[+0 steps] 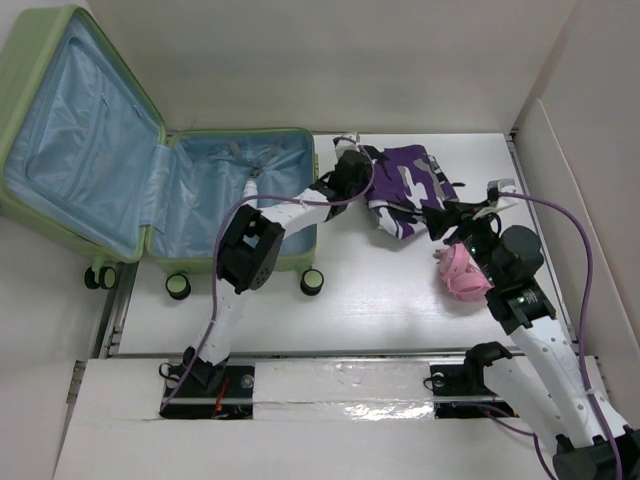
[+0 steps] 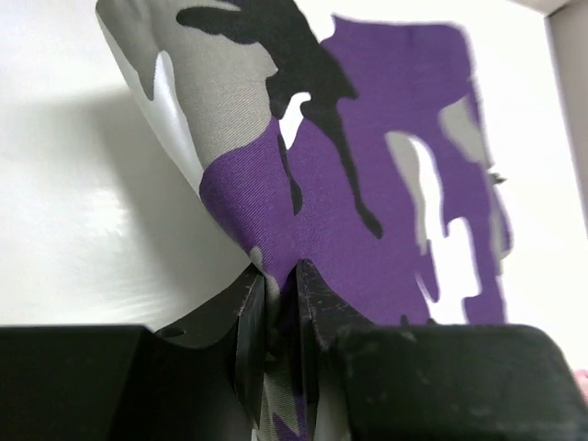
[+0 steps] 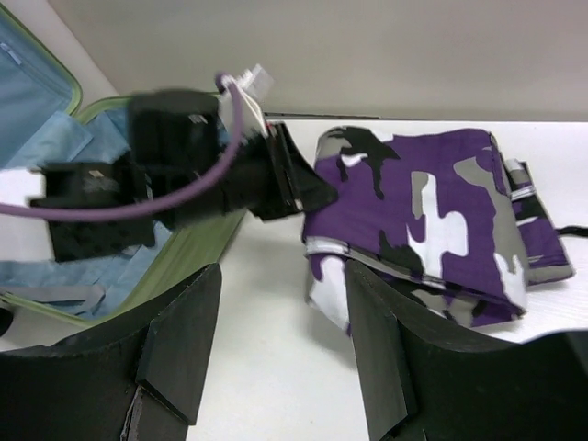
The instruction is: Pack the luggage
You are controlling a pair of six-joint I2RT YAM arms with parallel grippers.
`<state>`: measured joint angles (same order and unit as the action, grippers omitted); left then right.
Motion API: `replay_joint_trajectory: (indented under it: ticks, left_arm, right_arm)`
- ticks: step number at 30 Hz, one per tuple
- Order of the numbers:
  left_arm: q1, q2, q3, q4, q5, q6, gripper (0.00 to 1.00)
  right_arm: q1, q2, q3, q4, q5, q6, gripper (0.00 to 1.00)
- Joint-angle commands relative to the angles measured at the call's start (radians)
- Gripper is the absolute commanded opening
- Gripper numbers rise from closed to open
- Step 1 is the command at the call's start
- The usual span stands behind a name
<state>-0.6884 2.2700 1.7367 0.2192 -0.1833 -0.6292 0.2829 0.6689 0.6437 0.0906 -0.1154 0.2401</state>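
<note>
At the far left we are looking at the luggage (image 1: 90, 150), the light-green suitcase, which is lying open at the left end of the white table (image 1: 370, 300). Its lid is leaning back to the left and showing its light-blue lining, while its other half is sitting beside it with the black-and-green wheels (image 1: 178, 285) pointing toward the arm bases. The left arm is reaching across the right-hand half of the suitcase, and its left gripper (image 1: 352, 170) is hanging just past the case's right rim. In the left wrist view we are seeing this gripper's (image 2: 280, 280) fingers (image 2: 250, 322) squeezing together on a fold of the camouflage cloth (image 2: 386, 184), with the fabric bunching between them. That folded cloth (image 1: 410, 185), patterned purple, black, grey and white, is being lifted off the table just right of the suitcase, with its left edge in the pinch. That edge is lifting off the surface. Further right, the right gripper (image 1: 450, 218) is hovering near the cloth's right side. Its own camera is showing its fingers (image 3: 184, 340) standing well apart and holding nothing, with the cloth (image 3: 413, 202) and the left gripper (image 3: 294, 184) beyond them. A crumpled pink item (image 1: 462, 272) is sitting on the table beside the right wrist.
</note>
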Motion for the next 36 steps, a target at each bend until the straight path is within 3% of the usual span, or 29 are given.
replay_joint_trajectory:
  ticks: [1, 4, 8, 12, 19, 22, 29, 33, 35, 36]
  left_arm:
    - [0.072, -0.193, 0.128, -0.013, 0.093, 0.109, 0.00]
    - [0.127, -0.240, 0.190, -0.125, 0.151, 0.158, 0.00]
    - [0.217, -0.352, 0.147, -0.208, 0.214, 0.181, 0.00]
    - [0.357, -0.515, -0.060, -0.151, 0.321, 0.120, 0.00]
    - [0.625, -0.740, -0.385, -0.150, 0.352, 0.160, 0.00]
    - [0.745, -0.765, -0.477, -0.121, 0.367, 0.195, 0.00]
    - [0.868, -0.699, -0.603, -0.058, 0.357, 0.287, 0.00]
    - [0.886, -0.672, -0.658, -0.055, 0.221, 0.322, 0.00]
    - [0.886, -0.661, -0.646, -0.087, 0.193, 0.332, 0.26]
    - [0.886, -0.661, -0.643, -0.093, 0.145, 0.332, 0.47]
  right_arm:
    - [0.007, -0.006, -0.003, 0.058, 0.008, 0.005, 0.62]
    - [0.007, 0.011, 0.002, 0.055, 0.000, 0.005, 0.62]
    - [0.007, 0.015, 0.010, 0.044, 0.013, 0.002, 0.62]
    - [0.007, 0.015, 0.020, 0.023, 0.019, -0.008, 0.63]
    - [0.007, 0.001, 0.028, 0.000, 0.036, -0.015, 0.63]
    - [0.007, -0.002, 0.025, 0.003, 0.036, -0.015, 0.63]
    - [0.007, 0.001, 0.031, -0.003, 0.017, -0.021, 0.63]
    - [0.007, -0.002, 0.037, -0.017, 0.020, -0.028, 0.63]
    - [0.007, 0.000, 0.033, -0.012, 0.025, -0.028, 0.63]
    - [0.007, 0.006, 0.034, -0.012, 0.026, -0.028, 0.63]
